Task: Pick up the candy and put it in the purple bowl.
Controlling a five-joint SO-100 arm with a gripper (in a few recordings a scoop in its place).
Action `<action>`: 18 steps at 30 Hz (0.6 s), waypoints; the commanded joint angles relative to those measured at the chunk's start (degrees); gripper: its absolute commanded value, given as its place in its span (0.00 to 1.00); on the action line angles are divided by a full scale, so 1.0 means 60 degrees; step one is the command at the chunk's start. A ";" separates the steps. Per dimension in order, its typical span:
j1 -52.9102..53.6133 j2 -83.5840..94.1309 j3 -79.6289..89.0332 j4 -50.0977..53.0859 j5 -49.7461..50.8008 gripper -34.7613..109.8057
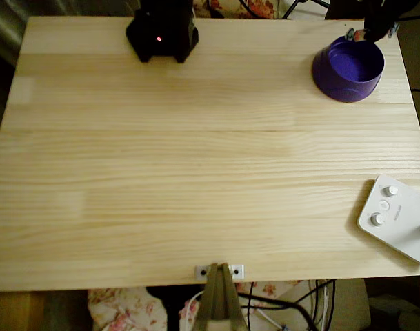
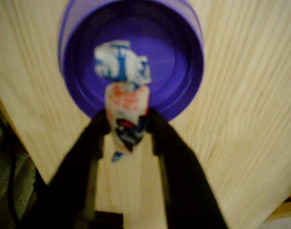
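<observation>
In the wrist view the tool [image 2: 126, 125] was closed on the candy [image 2: 123, 102], its two dark fingers [image 2: 95, 131] pressing the lower part of the wrapper from either side. The candy stood roughly upright between them. Its blue-and-white twisted end rose above the fingertips, an orange-and-white band sat at the middle, and a dark patch lay at the pinch point, with a short twist of wrapper showing below. The picture was blurred, so finer markings could not be read.

Seen from that camera, the upper end of the candy lay over the inside of the purple bowl [image 2: 181, 67], while the fingertips sat at the bowl's near rim. Whether the candy touched the bowl could not be told. The bowl stood on the pale wooden desk [image 2: 250, 95], whose grain ran past it on both sides.

In the overhead view the purple bowl [image 1: 348, 69] stood near the top right corner of the desk [image 1: 196, 172]. The tool [image 1: 361, 34] showed only as a dark shape at the bowl's far rim, with a speck of the candy [image 1: 360, 34] in it. The arm's black base [image 1: 162, 31], with a small red light, stood well to the left of the bowl along the same edge. A white device with round knobs [image 1: 396, 217] lay well below the bowl at the right edge.
</observation>
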 commanded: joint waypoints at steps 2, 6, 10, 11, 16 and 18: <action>0.0000 0.0352 -0.0864 -0.0088 -0.0029 0.27; 0.0073 0.0322 -0.0864 -0.0088 -0.0029 0.28; 0.0132 0.0293 -0.0850 0.0000 -0.0015 0.30; 0.0132 0.0293 -0.0850 0.0015 -0.0015 0.30; 0.0132 0.0293 -0.0864 0.0132 -0.0044 0.34; 0.0132 0.0293 -0.0864 0.0176 -0.0073 0.35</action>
